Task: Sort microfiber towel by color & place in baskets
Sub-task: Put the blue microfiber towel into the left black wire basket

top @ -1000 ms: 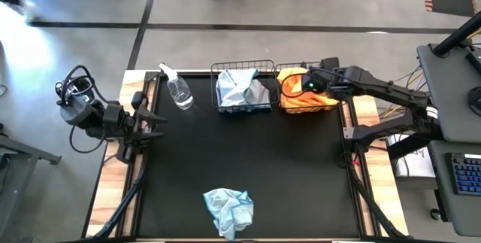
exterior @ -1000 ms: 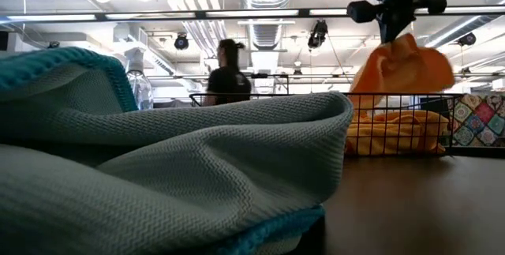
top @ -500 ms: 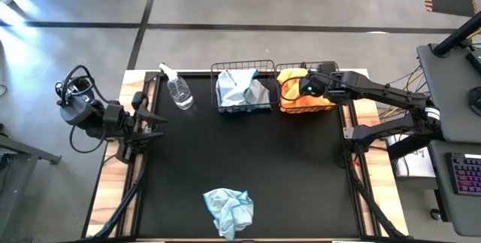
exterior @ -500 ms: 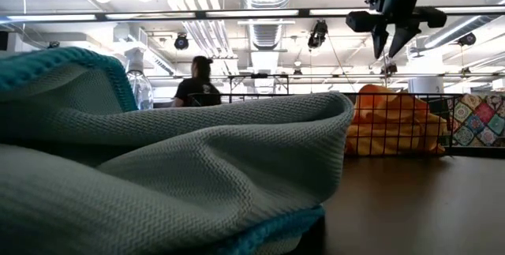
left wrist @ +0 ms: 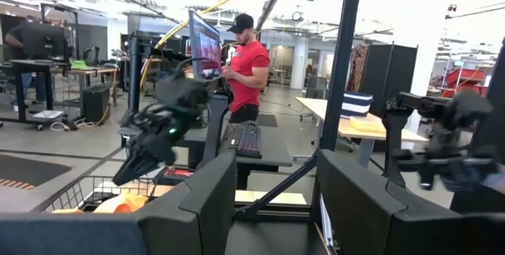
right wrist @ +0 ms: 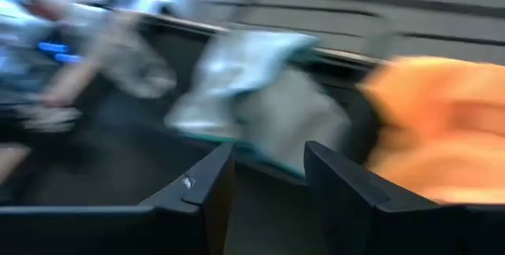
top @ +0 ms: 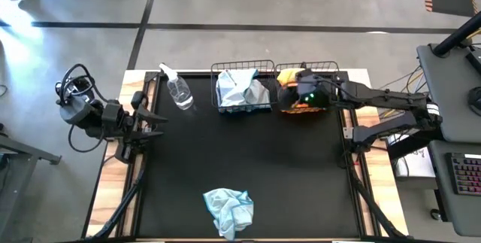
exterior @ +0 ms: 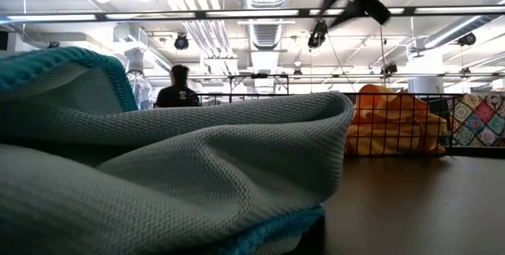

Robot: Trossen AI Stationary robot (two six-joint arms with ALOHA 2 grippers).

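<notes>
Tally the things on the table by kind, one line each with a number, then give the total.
Baskets: 2, one with blue-grey cloth, one with orange cloth.
Loose blue-grey towel: 1.
Spray bottle: 1.
Total: 4, not counting the cloth in the baskets, which is bunched too much to count.

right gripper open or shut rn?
Open: right gripper shows a clear gap between its fingers, nothing held, above the basket of orange towels.
</notes>
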